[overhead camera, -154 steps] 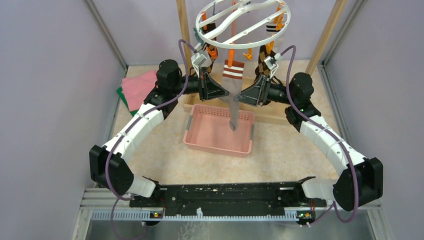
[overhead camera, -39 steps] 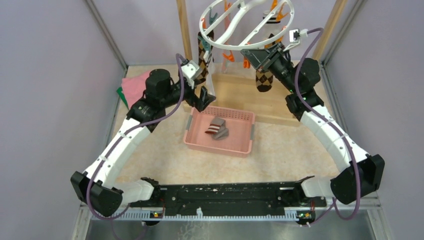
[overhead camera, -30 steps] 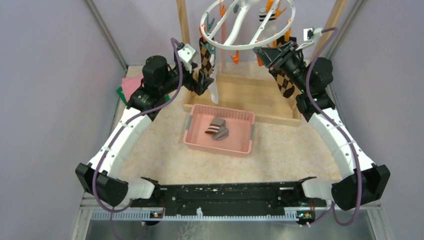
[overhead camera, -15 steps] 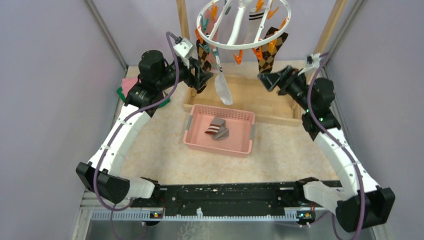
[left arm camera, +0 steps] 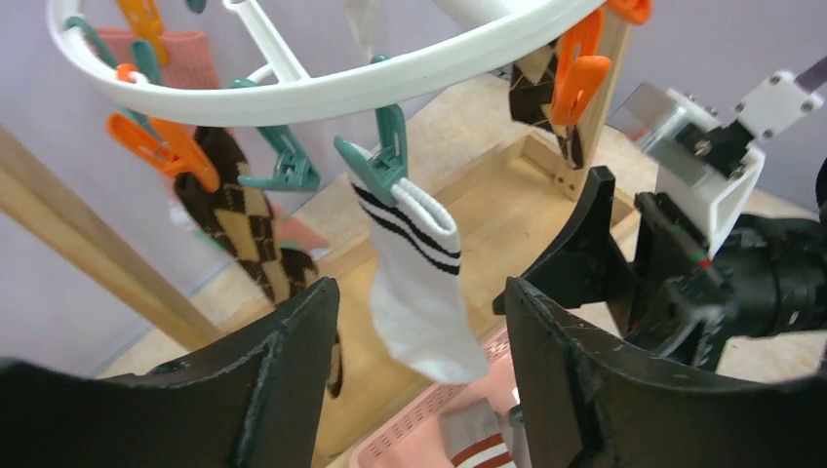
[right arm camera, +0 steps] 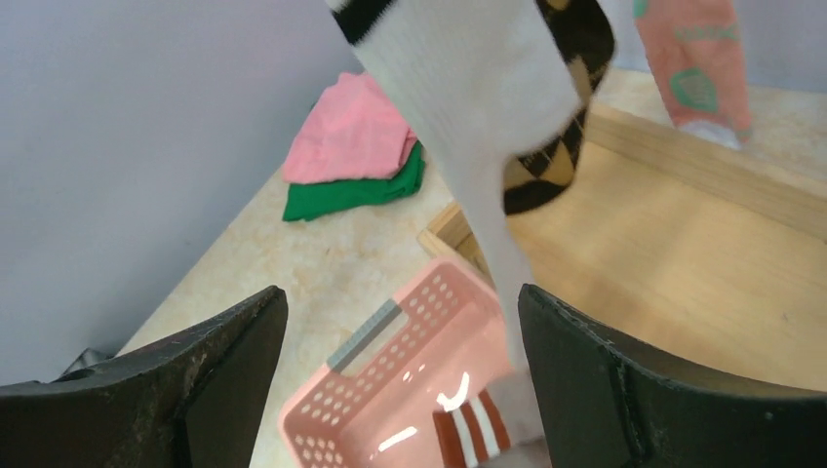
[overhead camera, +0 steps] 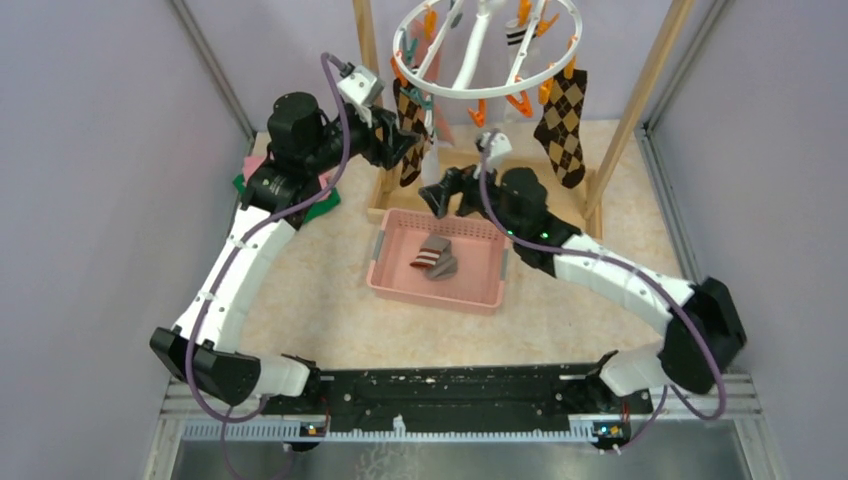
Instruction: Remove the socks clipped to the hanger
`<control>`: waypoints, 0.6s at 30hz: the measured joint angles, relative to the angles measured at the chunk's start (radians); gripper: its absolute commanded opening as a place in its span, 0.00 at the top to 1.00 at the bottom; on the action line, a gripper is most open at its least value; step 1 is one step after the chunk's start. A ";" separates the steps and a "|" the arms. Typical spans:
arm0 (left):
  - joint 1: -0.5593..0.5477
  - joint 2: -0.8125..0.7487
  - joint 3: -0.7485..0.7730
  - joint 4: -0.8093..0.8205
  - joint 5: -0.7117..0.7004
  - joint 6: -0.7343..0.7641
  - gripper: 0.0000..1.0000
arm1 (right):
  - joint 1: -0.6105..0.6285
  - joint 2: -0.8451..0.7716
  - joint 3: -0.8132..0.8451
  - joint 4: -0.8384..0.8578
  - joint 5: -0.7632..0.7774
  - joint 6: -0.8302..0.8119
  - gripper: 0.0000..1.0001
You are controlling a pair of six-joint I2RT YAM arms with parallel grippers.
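— Jaws on both arms are wide open and hold nothing. See the left gripper (left arm camera: 419, 291) and the right gripper (right arm camera: 402, 292)?
— Yes. Which sock comes next?
— I think the white sock with black stripes (left arm camera: 421, 288). It hangs straight down, with its long way going up and down. The stripy cuff is on top and the toe is at the bottom.
— What holds it up?
— One teal plastic clip (left arm camera: 375, 161) bites the cuff. The clip dangles from the white plastic ring hanger (left arm camera: 322, 93).
— Where is the sock from the jaws?
— In the left wrist view, its lower half hangs in the gap between the two left fingers. It is a bit past them and not touching. The right gripper is on the far side of the sock, lower down, near the toe. In its own view the sock comes down from the top, and the toe ends close to one finger.
— So which arm is closer?
— Both are near, and I can't tell for sure. The left one looks better lined up. It could push forward, shut on the sock, then pull down.
— And under it?
— The pink plastic basket (overhead camera: 440, 298) sits below, with a grey sock with red stripes (overhead camera: 435, 258) inside. A brown diamond sock (overhead camera: 562, 125) hangs on the hanger too, off to the right.
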State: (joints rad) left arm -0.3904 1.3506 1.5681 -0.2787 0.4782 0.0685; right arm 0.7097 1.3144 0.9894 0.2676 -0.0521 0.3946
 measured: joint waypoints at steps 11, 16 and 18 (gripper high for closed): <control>0.024 -0.053 0.011 -0.099 -0.053 -0.005 0.14 | 0.086 0.282 0.290 0.031 0.257 -0.109 1.00; 0.046 -0.075 0.006 -0.111 -0.045 -0.034 0.17 | 0.062 0.243 0.267 0.028 0.230 -0.065 1.00; 0.059 -0.084 -0.001 -0.113 -0.039 -0.043 0.18 | 0.042 0.204 0.232 0.026 0.208 -0.040 1.00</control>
State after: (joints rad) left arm -0.3313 1.2667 1.5669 -0.3912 0.4389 0.0257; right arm 0.7513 1.5181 1.2213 0.2932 0.1558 0.3542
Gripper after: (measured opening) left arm 0.833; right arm 0.009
